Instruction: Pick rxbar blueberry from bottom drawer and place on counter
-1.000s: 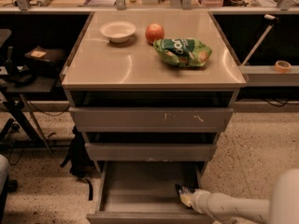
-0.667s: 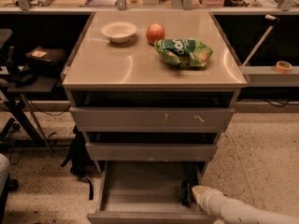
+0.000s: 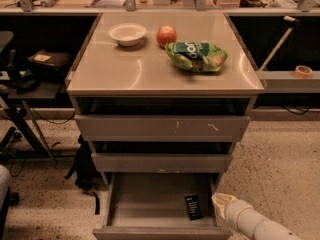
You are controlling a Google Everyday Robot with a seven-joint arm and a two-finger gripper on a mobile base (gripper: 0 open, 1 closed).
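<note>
The rxbar blueberry (image 3: 193, 207), a small dark bar with pale lettering, lies flat on the floor of the open bottom drawer (image 3: 150, 204), near its right front corner. My white arm comes in from the bottom right. My gripper (image 3: 219, 200) is at the arm's yellowish tip, by the drawer's right wall, just right of the bar and apart from it. The counter (image 3: 135, 69) is the glossy beige top of the cabinet.
On the counter stand a white bowl (image 3: 127, 33), a red apple (image 3: 166, 35) and a green chip bag (image 3: 196, 56). The two upper drawers (image 3: 160, 128) are partly open. A black chair and stand (image 3: 25, 84) are at the left, and a shelf with a tape roll (image 3: 303, 71) at the right.
My arm has drawn back to the right, off the spot it covered in the drawer. The dark bar now shows uncovered on the drawer floor.
</note>
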